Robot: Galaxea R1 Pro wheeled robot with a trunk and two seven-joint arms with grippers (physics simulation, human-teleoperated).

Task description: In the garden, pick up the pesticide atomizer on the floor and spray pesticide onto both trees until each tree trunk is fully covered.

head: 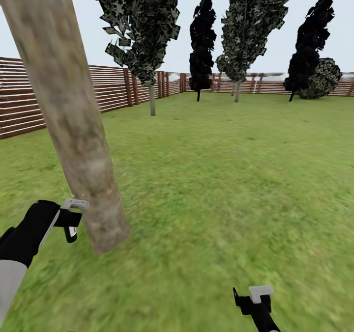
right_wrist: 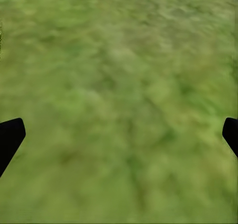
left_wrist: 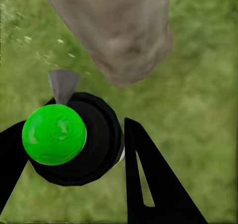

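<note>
Nearest the robot, low at the right of the head view, the right hand (head: 253, 297) hangs over bare grass; its wrist view shows the two dark fingertips (right_wrist: 10, 137) far out at either edge with only lawn (right_wrist: 119, 105) between them — spread wide, holding nothing.

At the left, the left hand (head: 71, 219) reaches forward from its black forearm, up against the base of a tree trunk (head: 73, 125). In the left wrist view its black fingers (left_wrist: 148, 184) are closed around the pesticide atomizer (left_wrist: 74, 137), a round black body topped by a bright green cap (left_wrist: 53, 134) with a small grey nozzle (left_wrist: 63, 85) pointing toward the trunk's base (left_wrist: 124, 35). A few pale specks of pesticide (left_wrist: 59, 41) show against the grass beside the nozzle, near the trunk; they are faint and few.

The trunk is a thick column of mottled grey-brown bark, leaning across the left of the head view and meeting the ground just beyond the left hand.

Farther off, the garden opens out as wide green grass. A tree with a slim pale trunk (head: 152, 101) and a crown of flat green-and-pale leaves stands near the fence; a similar one (head: 237, 91) stands farther right. Between and beyond them rise dark, narrow cypress-like trees (head: 201, 42) and, at the far right, a rounded shrub (head: 324, 79). The reddish-brown slatted fence (head: 108, 89) closes the lawn — running along the left side and across the back.
</note>
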